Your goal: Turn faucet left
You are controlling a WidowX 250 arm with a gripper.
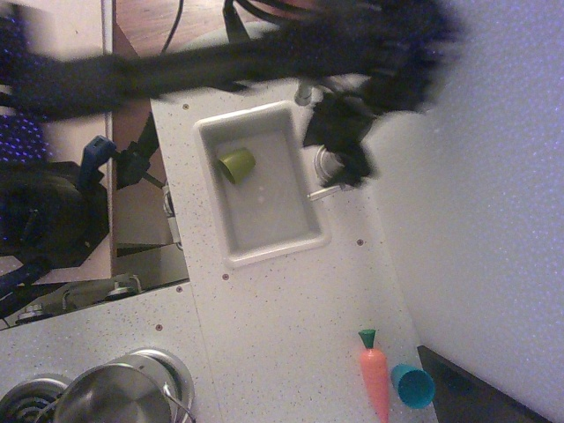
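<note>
The silver faucet stands at the right rim of the white sink (264, 253). Its round base (327, 162) and thin side lever (321, 190) show, and a bit of the spout (304, 92) shows by the sink's far right corner. My black gripper (345, 141) is a motion-blurred mass right over the faucet and hides most of the spout. The blur hides its fingers, so I cannot tell whether they are open, or whether they touch the faucet.
A green cup (236, 164) lies in the sink. A toy carrot (374, 376) and a blue cup (412, 386) lie at the front right by the wall. A steel pot (115, 398) sits on the burner at the front left.
</note>
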